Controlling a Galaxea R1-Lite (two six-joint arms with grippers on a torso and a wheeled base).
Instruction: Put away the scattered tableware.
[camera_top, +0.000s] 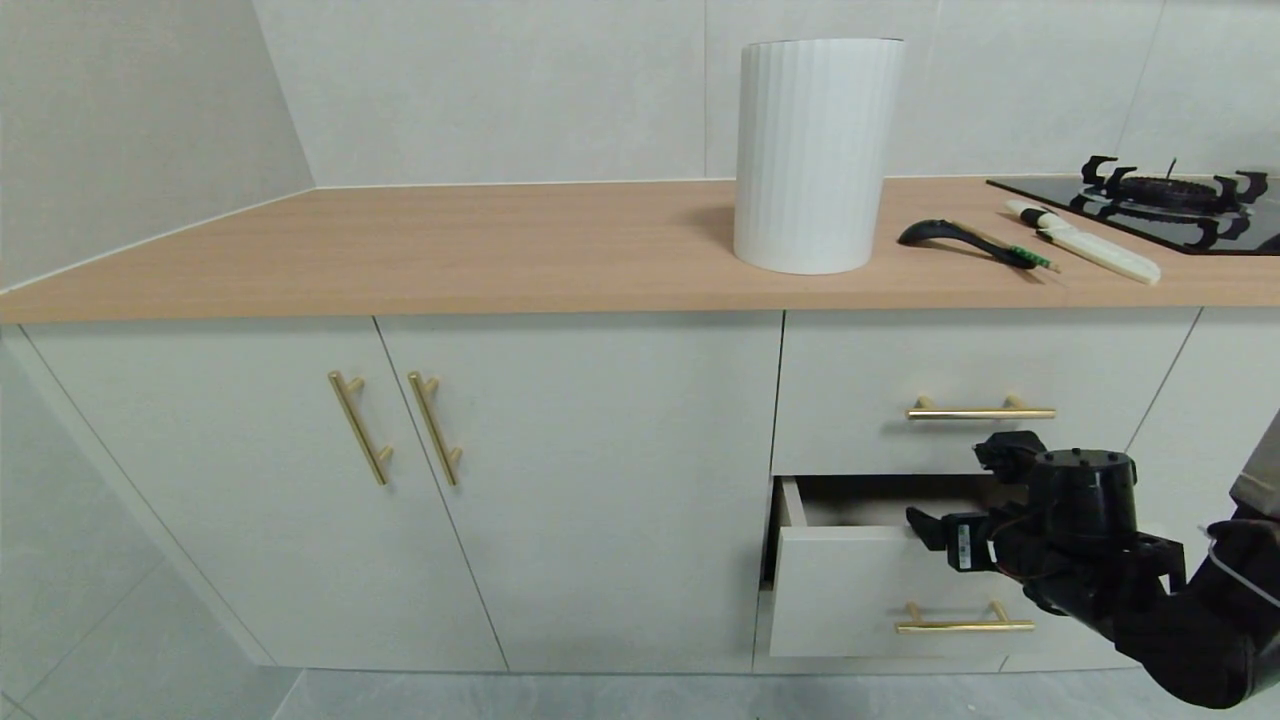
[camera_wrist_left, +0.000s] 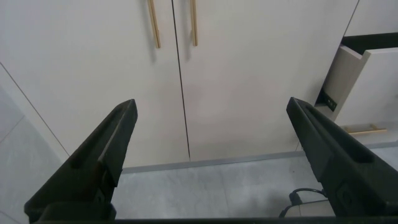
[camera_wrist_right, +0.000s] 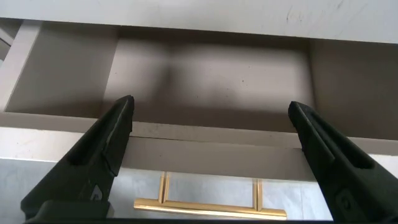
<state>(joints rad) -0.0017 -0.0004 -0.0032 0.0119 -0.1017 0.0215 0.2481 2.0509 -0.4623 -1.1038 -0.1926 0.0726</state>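
Note:
On the wooden counter lie a black ladle (camera_top: 950, 237), a thin green-tipped utensil (camera_top: 1030, 258) and a white knife (camera_top: 1085, 250), right of a tall white ribbed container (camera_top: 812, 155). Below them the lower drawer (camera_top: 840, 590) stands pulled out; its inside (camera_wrist_right: 211, 74) looks bare. My right gripper (camera_top: 950, 490) hangs open just in front of and above the drawer's front panel, holding nothing; the right wrist view has its fingers (camera_wrist_right: 211, 106) spread over the drawer opening. My left gripper (camera_wrist_left: 210, 104) is open and empty, low in front of the cabinet doors (camera_wrist_left: 180, 81).
A black gas hob (camera_top: 1160, 200) sits at the counter's far right. The upper drawer (camera_top: 980, 385) is closed, with a gold handle. Two cabinet doors (camera_top: 400, 480) with gold handles are closed at left. The left wrist view catches the open drawer's side (camera_wrist_left: 351, 74) and grey floor below.

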